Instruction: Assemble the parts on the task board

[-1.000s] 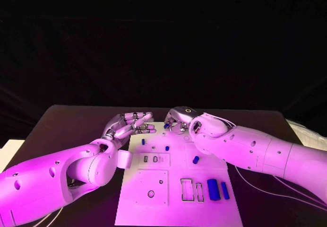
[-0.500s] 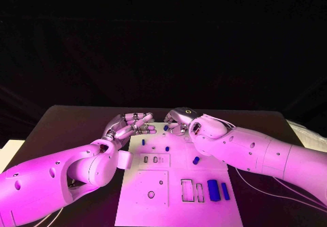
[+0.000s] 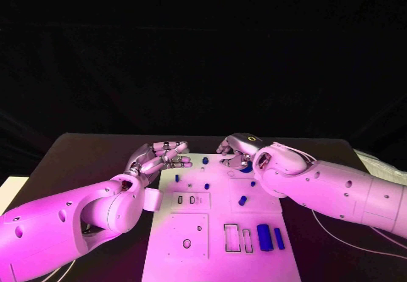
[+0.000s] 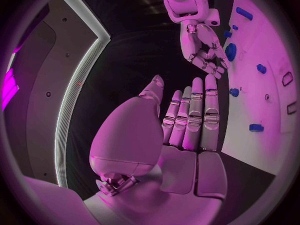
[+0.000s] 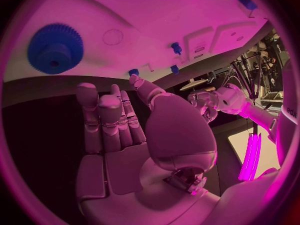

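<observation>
The white task board [image 3: 222, 235] stretches back from both hands toward the robot. The left hand [image 3: 161, 156] hovers at its far corner, fingers apart, holding nothing. The right hand [image 3: 236, 154] is likewise empty, a blue gear [image 5: 55, 48] just beyond its fingertips. Small blue parts [image 3: 242, 200] lie nearer.

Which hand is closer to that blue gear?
The right hand; the blue gear lies just past its fingers. The left hand hangs across the board's far end.
</observation>
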Tool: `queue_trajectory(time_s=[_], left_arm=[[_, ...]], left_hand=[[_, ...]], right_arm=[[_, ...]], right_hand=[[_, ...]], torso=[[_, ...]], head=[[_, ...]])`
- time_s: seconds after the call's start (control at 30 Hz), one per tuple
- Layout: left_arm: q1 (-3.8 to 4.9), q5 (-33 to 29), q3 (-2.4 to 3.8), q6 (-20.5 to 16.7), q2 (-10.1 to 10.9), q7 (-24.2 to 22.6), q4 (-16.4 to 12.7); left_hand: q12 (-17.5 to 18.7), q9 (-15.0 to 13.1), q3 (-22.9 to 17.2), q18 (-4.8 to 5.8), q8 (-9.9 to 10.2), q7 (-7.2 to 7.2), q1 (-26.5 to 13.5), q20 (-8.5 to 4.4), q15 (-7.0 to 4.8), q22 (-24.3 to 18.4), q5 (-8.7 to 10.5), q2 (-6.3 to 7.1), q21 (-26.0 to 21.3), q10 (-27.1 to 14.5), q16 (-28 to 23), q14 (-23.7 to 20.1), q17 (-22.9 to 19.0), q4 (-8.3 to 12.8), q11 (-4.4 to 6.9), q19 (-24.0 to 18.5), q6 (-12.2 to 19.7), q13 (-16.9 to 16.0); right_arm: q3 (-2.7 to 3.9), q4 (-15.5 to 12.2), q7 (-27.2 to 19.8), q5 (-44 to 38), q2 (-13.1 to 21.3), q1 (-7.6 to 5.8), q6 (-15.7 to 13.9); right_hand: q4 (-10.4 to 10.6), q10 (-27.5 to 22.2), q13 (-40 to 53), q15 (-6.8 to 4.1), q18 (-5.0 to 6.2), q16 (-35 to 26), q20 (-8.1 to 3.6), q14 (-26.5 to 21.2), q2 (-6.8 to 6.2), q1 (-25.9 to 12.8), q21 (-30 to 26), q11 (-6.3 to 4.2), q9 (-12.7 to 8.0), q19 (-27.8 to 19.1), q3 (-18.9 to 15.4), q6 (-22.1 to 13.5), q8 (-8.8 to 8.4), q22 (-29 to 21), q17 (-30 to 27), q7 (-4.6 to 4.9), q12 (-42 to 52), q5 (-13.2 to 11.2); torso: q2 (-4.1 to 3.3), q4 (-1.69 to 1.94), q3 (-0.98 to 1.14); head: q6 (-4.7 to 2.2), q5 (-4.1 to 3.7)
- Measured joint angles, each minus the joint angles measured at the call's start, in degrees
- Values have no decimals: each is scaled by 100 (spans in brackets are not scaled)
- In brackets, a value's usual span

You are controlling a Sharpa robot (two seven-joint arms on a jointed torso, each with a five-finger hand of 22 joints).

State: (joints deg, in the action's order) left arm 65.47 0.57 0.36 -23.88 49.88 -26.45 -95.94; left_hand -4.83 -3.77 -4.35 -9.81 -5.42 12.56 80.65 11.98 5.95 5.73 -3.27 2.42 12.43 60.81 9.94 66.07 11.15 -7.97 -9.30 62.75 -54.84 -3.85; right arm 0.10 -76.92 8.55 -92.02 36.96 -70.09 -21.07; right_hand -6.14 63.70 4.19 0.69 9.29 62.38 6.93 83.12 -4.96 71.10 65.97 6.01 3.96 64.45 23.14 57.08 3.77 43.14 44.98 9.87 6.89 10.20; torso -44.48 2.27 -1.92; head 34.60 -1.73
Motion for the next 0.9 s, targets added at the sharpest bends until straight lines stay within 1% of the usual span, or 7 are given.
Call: queue_trajectory(time_s=[0.13,0.17,0.23,0.37,0.47,0.57,0.9], left_arm=[[0,0,0,12,15,4,12],[0,0,0,17,17,5,18],[0,0,-1,25,18,6,31],[0,0,-1,39,11,8,60],[0,0,-1,49,0,10,74],[0,0,-1,59,-12,12,89],[0,0,-2,84,-33,17,120]], left_hand=[[22,0,0,0,0,0,0,0,0,0,0,0,0,0,0,0,0,0,0,0,0,0],[22,0,0,0,0,0,0,0,0,0,0,0,0,0,0,0,0,0,0,0,0,0],[22,0,0,0,0,0,0,0,0,0,0,0,0,0,0,0,0,0,0,0,-1,0],[22,0,0,0,0,0,0,0,0,0,0,0,0,0,0,0,0,0,0,0,0,0],[22,0,0,0,0,0,0,0,0,1,0,0,0,0,0,0,-1,0,0,0,0,-1],[22,-1,0,1,0,-1,0,0,0,1,0,0,0,0,0,0,-1,0,0,0,-1,-1],[22,-1,0,0,0,-1,0,0,0,1,0,0,0,0,0,0,-2,0,0,0,-1,-1]], right_arm=[[49,-369,18,363,487,-68,20],[59,-448,35,502,629,-87,39],[68,-520,65,709,805,-109,87],[76,-498,149,1103,996,-136,258],[77,-413,206,1311,1030,-140,405],[77,-328,268,1422,1034,-141,538],[67,-102,392,1437,760,-108,805]], right_hand=[[64,626,156,-65,-7,385,-72,93,-170,-107,264,-48,-11,275,-130,11,0,417,519,-42,355,133],[75,843,225,-97,-72,488,-99,97,-207,-130,334,-99,-15,345,-188,-40,0,532,659,-74,469,154],[100,1307,421,-172,-99,722,-160,85,-299,-146,522,-235,-17,534,-330,-136,0,847,982,-133,769,157],[239,1466,1409,-255,-285,1303,-258,92,-387,-72,958,-389,-10,916,-794,-256,-1,1557,1780,-211,1771,213],[394,1252,3256,-255,-313,1685,-212,92,-253,61,1200,-367,-10,1066,-1116,-317,-1,1955,2349,-161,3478,213],[516,1177,4470,-251,-367,1895,-200,90,-174,141,1348,-305,-10,1138,-1285,-326,-1,2204,2692,-152,4565,213],[617,1149,5296,-219,-365,2045,-168,81,-78,236,1464,-277,-5,1214,-1408,-332,-1,2454,2984,-146,5238,235]], torso=[[24,-38,5],[30,-47,7],[46,-68,7],[69,-106,11],[80,-134,18],[87,-151,31],[90,-154,30]], head=[[-2,-15],[0,-22],[2,-37],[-1,-59],[-7,-66],[-11,-69],[19,-60]])
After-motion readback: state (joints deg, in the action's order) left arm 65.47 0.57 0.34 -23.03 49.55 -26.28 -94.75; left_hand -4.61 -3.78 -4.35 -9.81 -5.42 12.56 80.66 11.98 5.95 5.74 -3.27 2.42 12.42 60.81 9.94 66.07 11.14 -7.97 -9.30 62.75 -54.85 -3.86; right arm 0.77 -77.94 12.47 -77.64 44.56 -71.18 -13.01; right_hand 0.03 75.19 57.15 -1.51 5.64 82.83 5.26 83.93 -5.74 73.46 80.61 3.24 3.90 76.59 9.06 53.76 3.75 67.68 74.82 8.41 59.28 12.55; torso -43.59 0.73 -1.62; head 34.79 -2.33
